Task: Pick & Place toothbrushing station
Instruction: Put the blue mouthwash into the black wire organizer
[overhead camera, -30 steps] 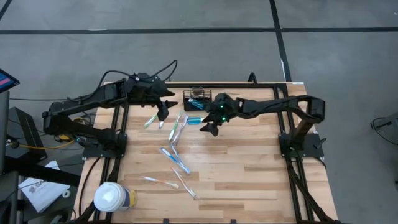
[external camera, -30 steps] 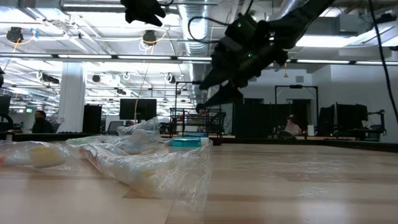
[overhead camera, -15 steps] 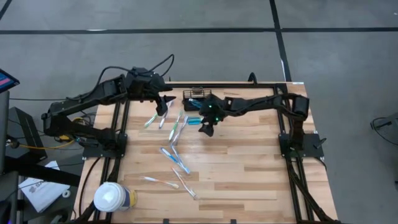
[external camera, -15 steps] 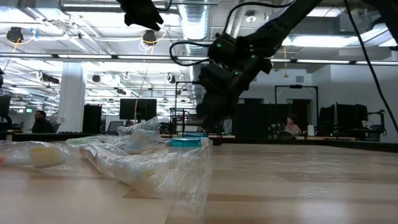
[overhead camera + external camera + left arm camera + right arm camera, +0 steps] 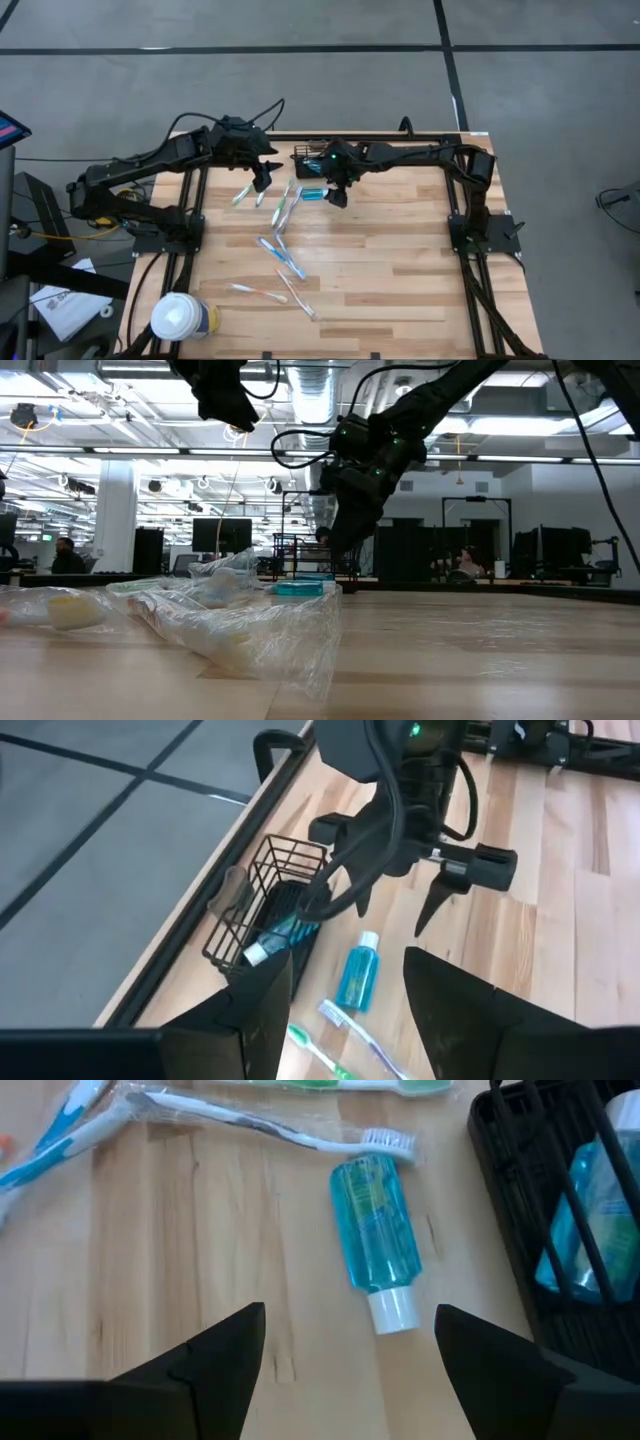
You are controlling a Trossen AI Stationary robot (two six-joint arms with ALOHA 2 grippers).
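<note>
The black wire basket (image 5: 312,160) stands at the table's far edge with a teal tube (image 5: 275,934) lying in it. A small teal bottle with a white cap (image 5: 378,1240) lies on the wood just beside the basket's near side. Wrapped toothbrushes (image 5: 283,208) lie scattered from the bottle toward the near edge. My right gripper (image 5: 338,192) hangs open just above the bottle (image 5: 312,193), its fingers pointing steeply down. My left gripper (image 5: 262,180) hovers open to the basket's left, above two toothbrushes (image 5: 250,192). Neither gripper touches anything.
A white-lidded cup (image 5: 183,318) stands at the near left corner. More toothbrushes (image 5: 285,262) lie in the table's middle and near part. The right half of the table shows bare wood (image 5: 400,250). In the low view, wrapped brushes (image 5: 230,622) fill the foreground.
My right gripper has swung toward the table's left and far edge, rolling and tipping its fingers steeply down, and now stands over the teal bottle beside the basket, still open. My left gripper has come down a little. No object has moved.
</note>
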